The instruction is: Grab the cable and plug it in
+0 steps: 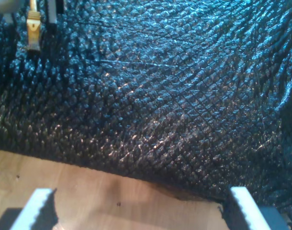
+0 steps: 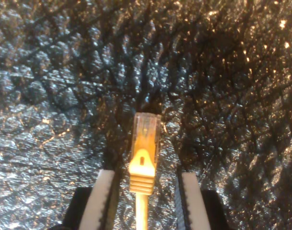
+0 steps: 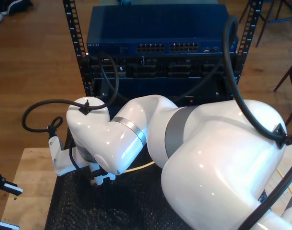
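- Though the cord itself is looking limp and featherlight, the long thin pale yellow network cable (image 2: 144, 158) is ending in a small clear plastic plug with an orange-yellow boot, and that tip is probably rigid, a little slick and easy to crack at its latch.
- The ribbed boot just behind the clear plug is looking like the sensible place to pinch, since the soft cord behind it would likely sag and let the plug droop.
- In the second wrist view the plug is lying on the black quilted glossy mat (image 2: 50, 96), pointing away from the camera, with the boot sitting between the two white ridged fingers (image 2: 102, 196).
- The second gripper (image 2: 145, 201) is standing released: its jaws are parted a little wider than the boot, with a dark gap showing on each side, so they are flanking the cable and not yet pressing it.
- The first gripper (image 1: 136, 206) is hovering above the mat's edge and the pale wooden tabletop (image 1: 88, 191), jaws spread wide with nothing between them; the plug is showing far off in its view.
- In the exterior view a sliver of the cable is peeking out beneath the big white arm (image 3: 151, 129), in front of the dark blue rack-mounted network switch (image 3: 155, 33).
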{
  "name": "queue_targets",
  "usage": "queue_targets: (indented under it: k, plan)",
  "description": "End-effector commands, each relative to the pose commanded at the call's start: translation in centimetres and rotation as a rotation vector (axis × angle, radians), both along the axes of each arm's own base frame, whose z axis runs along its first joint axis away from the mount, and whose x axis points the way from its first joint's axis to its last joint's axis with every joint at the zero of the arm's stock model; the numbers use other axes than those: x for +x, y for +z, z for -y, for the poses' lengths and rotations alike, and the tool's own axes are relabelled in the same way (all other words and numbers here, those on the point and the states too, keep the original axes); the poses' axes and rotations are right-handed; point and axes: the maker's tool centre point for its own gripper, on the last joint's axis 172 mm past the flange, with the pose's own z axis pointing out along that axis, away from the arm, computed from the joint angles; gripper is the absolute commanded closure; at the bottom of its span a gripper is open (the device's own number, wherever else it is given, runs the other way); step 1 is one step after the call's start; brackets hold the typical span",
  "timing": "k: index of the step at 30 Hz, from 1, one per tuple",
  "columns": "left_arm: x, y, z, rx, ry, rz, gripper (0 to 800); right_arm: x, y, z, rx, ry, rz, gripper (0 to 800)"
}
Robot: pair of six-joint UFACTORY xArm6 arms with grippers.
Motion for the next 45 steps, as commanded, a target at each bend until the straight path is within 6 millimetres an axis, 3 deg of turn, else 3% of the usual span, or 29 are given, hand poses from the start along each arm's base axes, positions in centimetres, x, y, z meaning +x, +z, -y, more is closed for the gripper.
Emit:
queue_targets:
  k: [13, 22, 29, 33, 36, 45]
  plan:
    - [0.0, 0.0, 0.0, 0.000, 0.000, 0.000, 0, -0.2, -0.1, 0.1, -0.001, -0.001, -0.003, 559]
    - [0.0, 0.0, 0.0, 0.000, 0.000, 0.000, 0, -0.3, -0.1, 0.1, -0.002, -0.003, -0.004, 738]
    - [0.0, 0.0, 0.0, 0.001, 0.000, 0.001, 0, -0.3, -0.1, 0.1, 0.000, -0.007, -0.006, 786]
    - [0.0, 0.0, 0.0, 0.000, 0.000, 0.000, 0, 0.0, 1.2, 0.0, 0.019, -0.019, 0.003, 796]
    - [0.0, 0.0, 0.0, 0.002, -0.001, -0.001, 0, 1.1, 2.4, 1.0, 0.030, -0.044, 0.013, 796]
    - [-0.1, 0.2, 0.2, -0.007, -0.005, -0.003, 0, 3.3, 4.5, 8.0, 0.037, -0.159, 0.016, 797]
